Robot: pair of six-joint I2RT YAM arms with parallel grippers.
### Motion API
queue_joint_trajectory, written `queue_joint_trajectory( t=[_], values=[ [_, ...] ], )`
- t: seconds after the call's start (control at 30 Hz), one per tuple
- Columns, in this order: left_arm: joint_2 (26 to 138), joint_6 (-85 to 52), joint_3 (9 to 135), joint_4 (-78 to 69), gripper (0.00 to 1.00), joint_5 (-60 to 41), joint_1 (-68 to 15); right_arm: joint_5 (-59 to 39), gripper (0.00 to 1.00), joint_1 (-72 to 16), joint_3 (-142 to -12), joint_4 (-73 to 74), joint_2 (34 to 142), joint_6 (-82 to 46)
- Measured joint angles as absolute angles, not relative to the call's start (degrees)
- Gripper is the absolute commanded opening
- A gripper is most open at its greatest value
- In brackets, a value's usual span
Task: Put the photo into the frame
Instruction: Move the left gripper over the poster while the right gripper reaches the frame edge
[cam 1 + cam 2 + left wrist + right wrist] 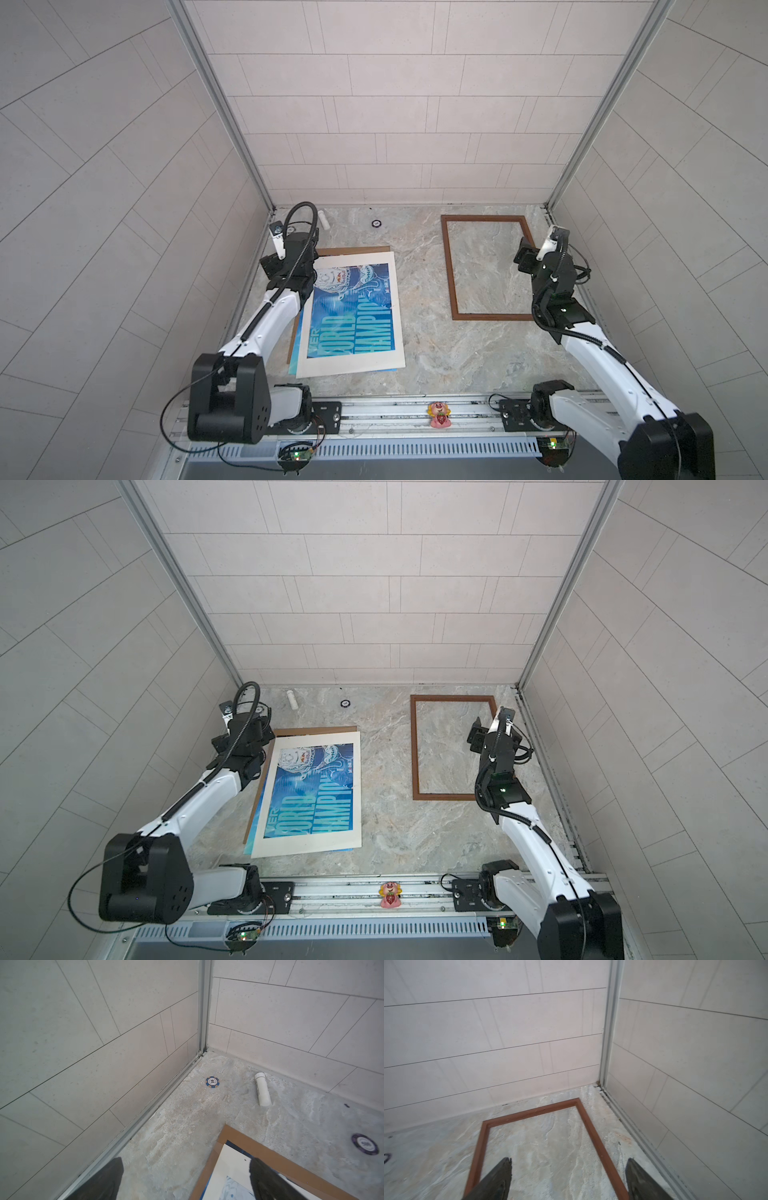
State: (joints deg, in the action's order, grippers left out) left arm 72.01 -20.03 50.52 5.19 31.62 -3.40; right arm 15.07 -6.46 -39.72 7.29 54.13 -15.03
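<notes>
On the table [424,345] lies the blue, cream-bordered photo [353,320], left tool [187,1160] and right tool [569,1160] agape.

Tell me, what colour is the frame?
Reddish-brown wood. The frame shows best in the right wrist view.

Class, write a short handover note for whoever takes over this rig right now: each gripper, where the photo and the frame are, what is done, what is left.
Left gripper: open, holding nothing, above a far corner of the photo.
Right gripper: open, holding nothing, above the frame.
Photo: face up on the backing board, on the left of the table.
Frame: flat on the right, nothing in it; the table shows through.
Done: nothing yet.
Left: grasp the photo, carry it across, lay it into the frame.
</notes>
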Motion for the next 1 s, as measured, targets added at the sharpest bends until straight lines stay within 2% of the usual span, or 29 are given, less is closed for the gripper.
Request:
queue_joint_trajectory(
  t=[0.03,0.17,0.27,0.33,0.57,0.83,1.0],
  values=[
    [70.81,-21.69,51.62,9.06,0.93,31.00,-3.46,13.13,0.76,-7.11,-41.19,3.97,53.80,-15.84],
    [66.39,-26.33,52.58,22.44,0.90,26.26,-4.16,6.31,0.76,-12.53,-45.47,-9.85,55.68,-18.26],
    [65.84,-28.53,52.47,29.39,0.84,21.41,-5.45,3.49,0.78,-18.68,-47.31,-17.85,59.44,-19.35],
    [65.87,-29.85,52.18,32.23,0.75,17.69,-6.79,2.24,0.80,-21.74,-48.25,-21.04,61.73,-20.32],
    [67.26,-33.28,51.40,35.83,0.74,5.85,-12.99,-0.27,0.77,-24.75,-50.85,-23.55,73.14,-24.18],
    [69.49,-33.89,51.16,36.47,0.74,2.33,-19.00,-3.49,0.65,-24.80,-59.07,-25.76,90.30,-25.10],
    [69.21,-33.91,49.41,35.83,0.74,1.37,-20.34,-5.23,0.64,-25.06,-63.81,-26.85,99.57,-25.17]
  ],
)
